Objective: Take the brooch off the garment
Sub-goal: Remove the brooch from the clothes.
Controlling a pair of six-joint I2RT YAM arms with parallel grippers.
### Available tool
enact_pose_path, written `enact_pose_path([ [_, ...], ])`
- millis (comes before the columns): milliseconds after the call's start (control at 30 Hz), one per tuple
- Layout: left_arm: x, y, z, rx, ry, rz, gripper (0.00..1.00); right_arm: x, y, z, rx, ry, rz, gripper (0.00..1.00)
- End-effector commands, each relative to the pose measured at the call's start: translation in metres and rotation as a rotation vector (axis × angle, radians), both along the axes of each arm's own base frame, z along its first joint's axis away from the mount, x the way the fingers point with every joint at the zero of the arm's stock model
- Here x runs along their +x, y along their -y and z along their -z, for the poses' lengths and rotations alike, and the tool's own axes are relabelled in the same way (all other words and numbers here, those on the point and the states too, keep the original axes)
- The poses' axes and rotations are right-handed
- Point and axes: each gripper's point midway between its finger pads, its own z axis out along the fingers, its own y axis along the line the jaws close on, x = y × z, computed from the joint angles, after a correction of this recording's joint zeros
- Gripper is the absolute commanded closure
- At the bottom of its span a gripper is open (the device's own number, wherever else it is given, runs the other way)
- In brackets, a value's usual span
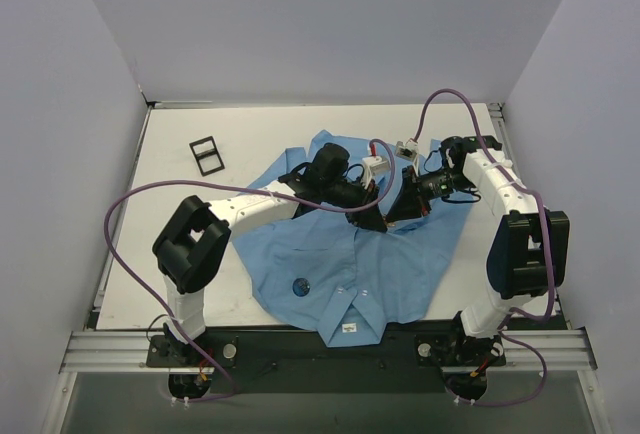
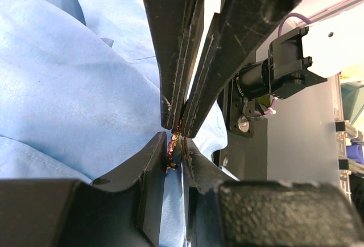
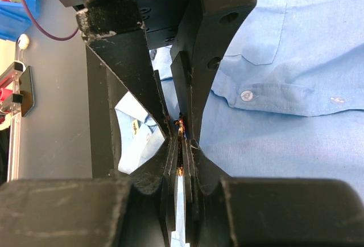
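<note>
The garment [image 1: 390,274], a light blue shirt, lies spread on the table with its collar near the front. On its left front sits a small dark-blue disc, apart from both grippers. My left gripper [image 1: 370,216] and right gripper [image 1: 392,216] meet tip to tip over the shirt's upper middle. The left gripper [image 2: 175,144] is slightly open around the brooch, a small gold-and-red piece [image 2: 172,144]. The right gripper [image 3: 181,141] is shut on that same gold-and-red piece [image 3: 181,124].
A black rectangular frame [image 1: 206,154] lies on the white table at the back left. The shirt's white neck label [image 1: 349,327] is near the front edge. A shirt button [image 3: 245,95] shows right of the right gripper's jaws. Purple cables loop over both arms.
</note>
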Motion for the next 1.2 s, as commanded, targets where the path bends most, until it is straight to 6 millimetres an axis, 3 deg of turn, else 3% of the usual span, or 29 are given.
enact_pose_path([
  [0,0.0248,0.0048,-0.0164,-0.028,0.039,-0.083,0.73,-0.0144,-0.0119,-0.0228,0.085,-0.070,-0.013,1.00],
  [267,0.0312,-0.0010,-0.0259,-0.082,-0.007,-0.097,0.69,-0.0153,-0.0118,-0.0220,0.082,-0.068,-0.017,1.00],
  [1167,0.0304,-0.0036,-0.0235,-0.087,0.002,-0.080,0.66,-0.0161,-0.0119,-0.0229,0.081,-0.063,-0.022,1.00],
])
